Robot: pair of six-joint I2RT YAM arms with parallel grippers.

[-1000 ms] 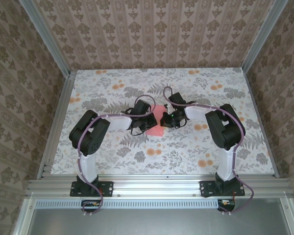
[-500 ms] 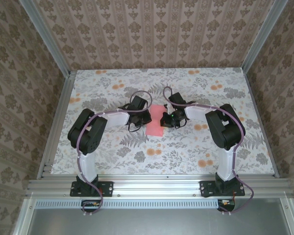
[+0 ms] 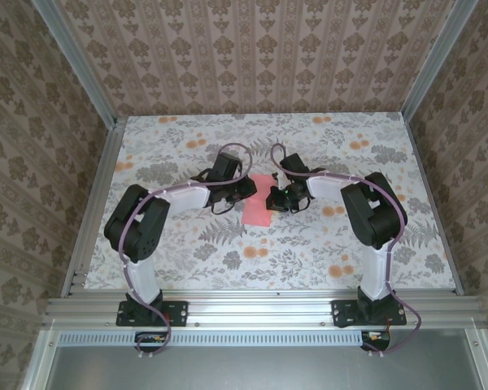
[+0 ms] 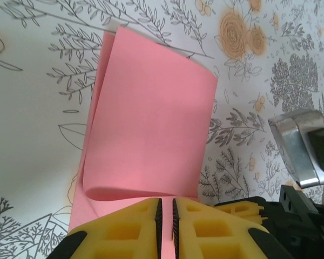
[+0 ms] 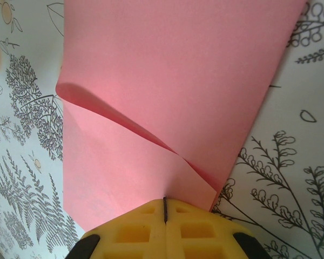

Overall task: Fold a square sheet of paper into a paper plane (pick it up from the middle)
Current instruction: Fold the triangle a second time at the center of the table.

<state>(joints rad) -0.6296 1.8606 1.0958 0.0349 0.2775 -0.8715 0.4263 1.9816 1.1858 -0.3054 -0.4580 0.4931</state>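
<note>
Two grippers are being shown at one sheet of paper (image 3: 257,209), which is lying near the middle of the flowered table (image 3: 179,252), between the two arms. The paper is being seen folded over on itself: in the left wrist view an upper layer is being curled back over a lower one, with a rounded, uncreased bend lying just ahead of the fingertips, and a strip of the lower layer is being left showing along the left side. The left gripper (image 4: 164,202) is being held low at the near edge of the sheet, its yellow pads (image 4: 135,218) being parted by only a thin slit; whether any paper is being pinched in that slit cannot be told. The right gripper (image 5: 164,202) is being held at the opposite edge, its pads being pressed tight so that only a dark seam is being left between them. A curled fold is being seen across the sheet ahead of that seam, and the paper is being grasped there at its edge. In the top view, the grippers are being seen at either side of the sheet.
</note>
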